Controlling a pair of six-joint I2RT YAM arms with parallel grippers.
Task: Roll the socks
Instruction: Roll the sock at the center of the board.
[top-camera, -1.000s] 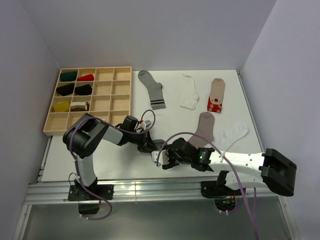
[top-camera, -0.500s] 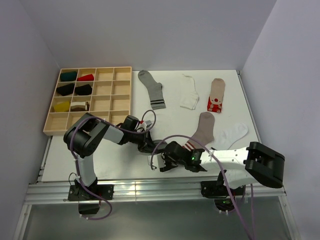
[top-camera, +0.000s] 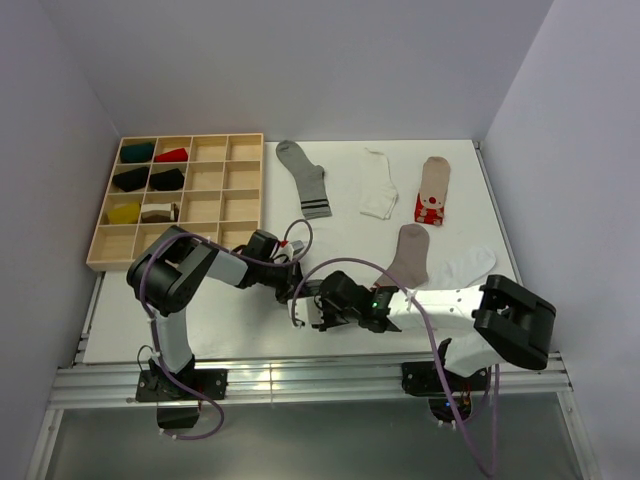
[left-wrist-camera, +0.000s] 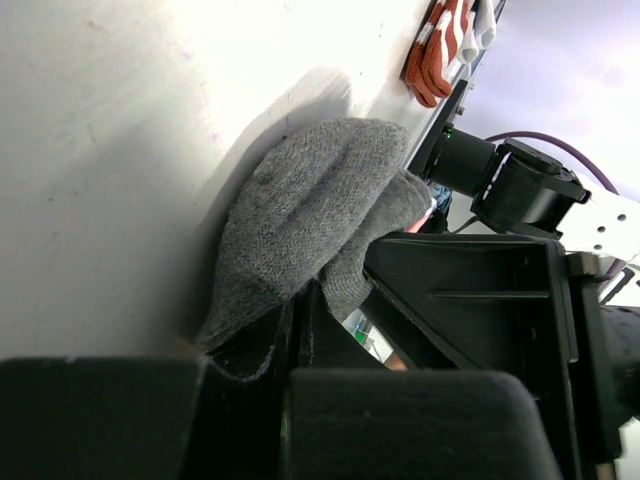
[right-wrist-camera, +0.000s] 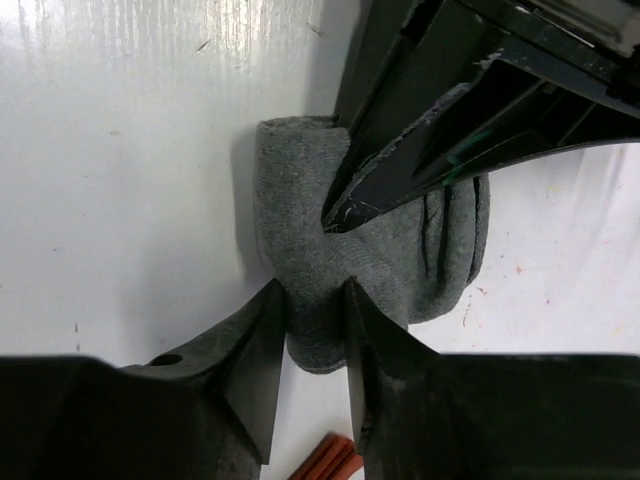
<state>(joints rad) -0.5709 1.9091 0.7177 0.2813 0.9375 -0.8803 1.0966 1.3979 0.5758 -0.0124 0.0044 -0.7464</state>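
A plain dark grey sock (right-wrist-camera: 380, 260), bunched into a loose roll, lies on the white table between my two grippers near the front edge. My left gripper (top-camera: 292, 282) is shut, its dark fingertips (right-wrist-camera: 345, 205) pressed into the roll with a fold of sock (left-wrist-camera: 310, 200) pinched at the tips (left-wrist-camera: 300, 300). My right gripper (right-wrist-camera: 315, 300) reaches in from the opposite side (top-camera: 310, 306), and its jaws are closing on the roll's near end. In the top view the arms hide most of this sock.
Flat socks lie further back: grey with dark stripes (top-camera: 303, 175), white (top-camera: 380, 190), taupe with a red-white cuff (top-camera: 433, 190), taupe with a red-and-white striped cuff, white (top-camera: 462, 270). A wooden compartment tray (top-camera: 210, 180) with several rolled socks stands at back left.
My right gripper has moved left onto the dark grey sock and its jaws are closing on the roll's end. The left gripper has stayed shut in place.
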